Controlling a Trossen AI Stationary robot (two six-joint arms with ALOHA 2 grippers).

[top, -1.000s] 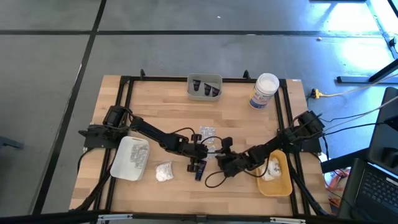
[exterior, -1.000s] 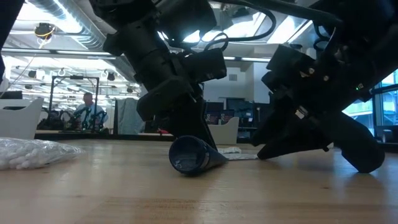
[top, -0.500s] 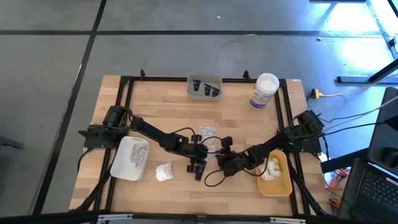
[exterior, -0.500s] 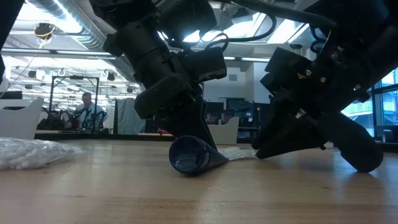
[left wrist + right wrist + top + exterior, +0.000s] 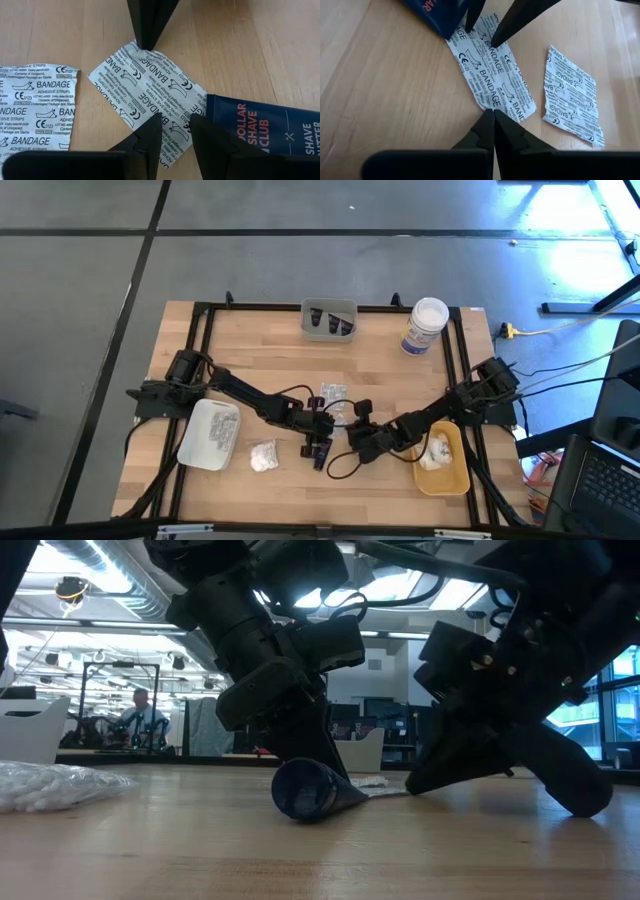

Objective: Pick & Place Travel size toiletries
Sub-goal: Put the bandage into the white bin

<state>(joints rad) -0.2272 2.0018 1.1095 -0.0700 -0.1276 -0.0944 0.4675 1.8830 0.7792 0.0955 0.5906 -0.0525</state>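
Observation:
A silvery bandage packet [image 5: 145, 85] lies flat on the wooden table, mid-table in the high view [image 5: 338, 414]. My left gripper [image 5: 175, 120] stands open over it, and my right gripper [image 5: 493, 112], shut, meets it from the opposite side. A dark blue tube [image 5: 265, 130] lies on the table with one end against the packet; the low view shows its round end [image 5: 303, 790]. A second bandage packet [image 5: 572, 105] lies flat beside the first. My left gripper has both fingertips [image 5: 152, 122] set down on the packet's printed face [image 5: 172, 112], near the end by the tube, slanting down from the table's left. The packet stays flat on the table. My right gripper's shut fingertips [image 5: 487, 120] meet the packet's opposite edge [image 5: 490, 106], slanting down from the table's right. I cannot tell whether that edge is caught between them. The packet lies flat there.
A white tray [image 5: 196, 442] of bandage packets sits at the left and a yellow tray [image 5: 448, 478] at the right. A grey tray [image 5: 329, 308] with dark tubes and a white jar [image 5: 425, 325] stand at the far edge. A white puffy bundle [image 5: 264, 455] lies near the tube.
My right gripper has shut at the packet's edge while staying almost in place. My left gripper, the packet and the tube have kept still.

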